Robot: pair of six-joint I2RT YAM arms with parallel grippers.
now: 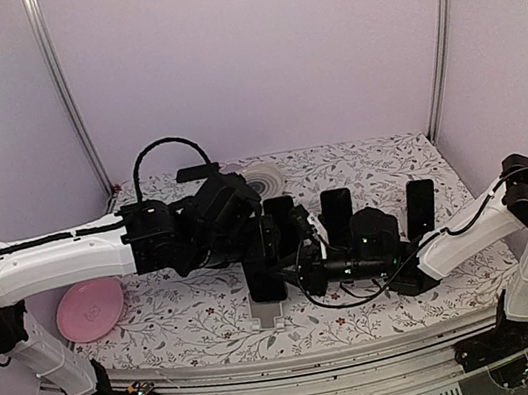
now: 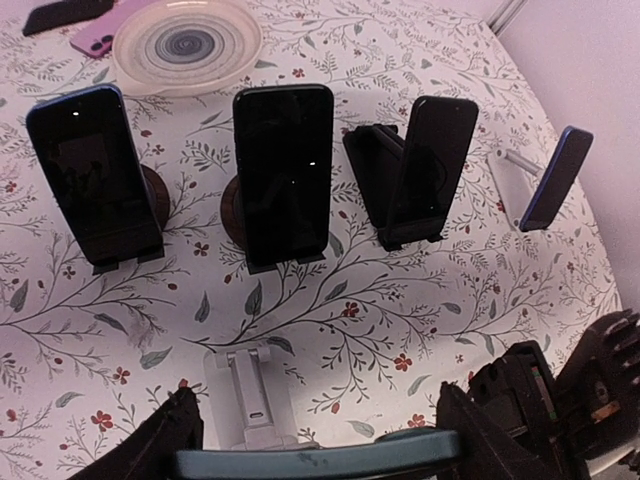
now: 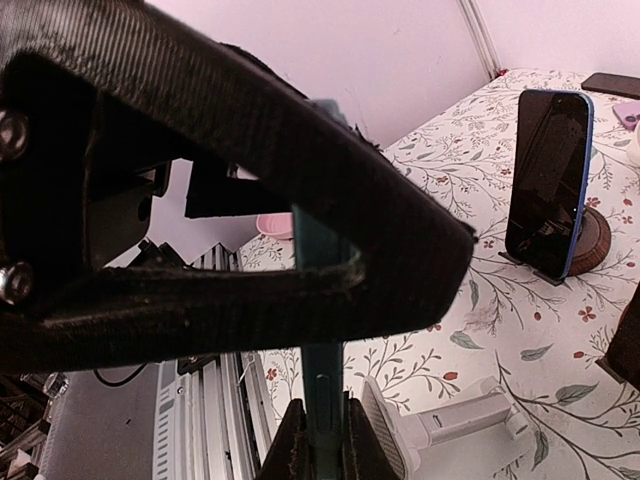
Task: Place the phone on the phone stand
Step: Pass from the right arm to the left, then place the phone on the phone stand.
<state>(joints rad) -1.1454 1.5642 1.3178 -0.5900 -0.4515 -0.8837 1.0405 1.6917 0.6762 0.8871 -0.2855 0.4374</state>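
Observation:
A teal-edged phone is held edge-on well above the table, over the near side of the empty white phone stand. My left gripper is shut on the phone, with one finger at each end of the visible edge. My right gripper is shut on the same phone, its fingertips pinching the thin edge from the right. In the top view the phone hangs between the left gripper and the right gripper, above the stand.
Several phones stand on stands in a row behind: a blue one, a black one, another black one and a blue one. A white round dish sits at the back. A pink plate lies at the left.

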